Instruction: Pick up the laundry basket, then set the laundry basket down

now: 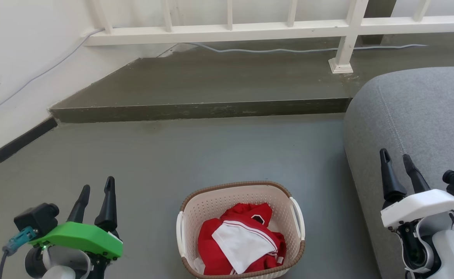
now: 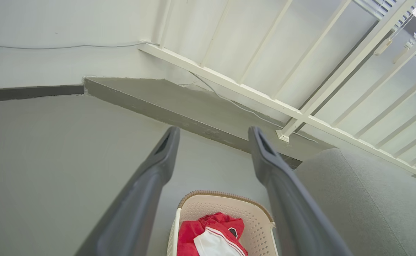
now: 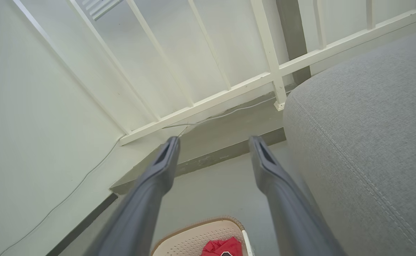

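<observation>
The laundry basket [image 1: 234, 185] sits between the left gripper [image 1: 97, 184] and the right gripper [image 1: 395, 155] — both spread, empty — its long axis running left to right and its white side handles [image 1: 179, 232] facing them.

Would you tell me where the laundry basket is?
Head view, bottom centre: laundry basket on the floor between left pincer and right pincer, beside the grey sofa.

Grey floor [image 1: 172, 155] meets a low raised step [image 1: 211, 81]; a white railing [image 1: 227, 29] stands on it; a pale cable [image 1: 269, 50] trails beneath; white wall [image 1: 17, 58] with dark skirting [image 1: 13, 145] left; grey sofa [image 1: 424, 112] right.
</observation>
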Motion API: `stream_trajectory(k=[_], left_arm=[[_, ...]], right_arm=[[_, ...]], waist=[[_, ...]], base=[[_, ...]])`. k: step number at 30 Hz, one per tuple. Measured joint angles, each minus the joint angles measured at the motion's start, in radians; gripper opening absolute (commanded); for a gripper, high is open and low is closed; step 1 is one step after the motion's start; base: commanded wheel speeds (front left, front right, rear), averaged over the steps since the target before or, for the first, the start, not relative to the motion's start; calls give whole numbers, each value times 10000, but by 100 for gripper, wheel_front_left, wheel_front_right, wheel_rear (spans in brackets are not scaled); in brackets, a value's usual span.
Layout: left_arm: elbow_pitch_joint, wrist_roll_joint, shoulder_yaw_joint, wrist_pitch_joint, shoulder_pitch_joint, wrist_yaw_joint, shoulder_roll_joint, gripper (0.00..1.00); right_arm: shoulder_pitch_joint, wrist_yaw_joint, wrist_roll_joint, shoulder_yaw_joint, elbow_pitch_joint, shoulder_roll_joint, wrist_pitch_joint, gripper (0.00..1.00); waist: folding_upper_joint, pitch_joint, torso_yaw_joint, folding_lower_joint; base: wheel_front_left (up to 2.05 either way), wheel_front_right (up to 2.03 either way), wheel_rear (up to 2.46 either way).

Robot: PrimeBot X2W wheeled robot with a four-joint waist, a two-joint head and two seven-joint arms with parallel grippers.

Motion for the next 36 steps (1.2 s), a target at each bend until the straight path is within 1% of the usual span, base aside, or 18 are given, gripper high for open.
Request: stream_trajectory(k=[5,9,10,17,19,21,26,28,32,33,36], left_arm=[[-2,623,-155,-150,6,134,21,100],[-2,1120,-297,-282,9,234,35,100],[0,1195,-311,-305,10,251,36,100],[119,1975,-573,-380,15,431,94,100],[205,2230,-600,-378,16,441,102,100],[245,2470,-637,-382,16,554,146,100],[240,3103,-767,-483,15,675,255,100],[238,3407,-851,-533,14,690,280,100],[238,3816,-945,-635,12,779,293,100],[238,3985,-966,-660,12,790,301,100],[238,4163,-997,-702,11,796,307,100]], right_arm=[[13,-155,-650,157,0,-2,-159,100],[18,-178,-1156,316,4,-8,-270,100],[20,-238,-1250,359,6,-10,-334,100],[37,-251,-2011,589,213,-65,-573,100],[40,-324,-2305,658,307,-86,-598,100],[40,-324,-2635,748,397,-121,-688,100],[39,-353,-3306,911,449,-238,-867,100],[36,-424,-3609,978,476,-280,-907,100],[30,-445,-4111,1057,523,-307,-1053,100],[28,-522,-4234,1081,529,-307,-1093,100],[21,-522,-4357,1099,560,-311,-1166,100]], waist=[[0,-26,-12,0],[0,-44,-28,0],[0,-48,-32,0],[0,-68,-64,0],[0,-67,-75,0],[0,-61,-91,0],[0,-55,-117,0],[0,-56,-128,0],[0,-68,-151,0],[0,-72,-156,0],[0,-73,-161,0]], base=[[0,0,0],[0,0,0],[0,0,0],[0,0,0],[0,0,0],[0,0,0],[0,0,0],[0,0,0],[0,0,0],[0,0,0],[0,0,0]])
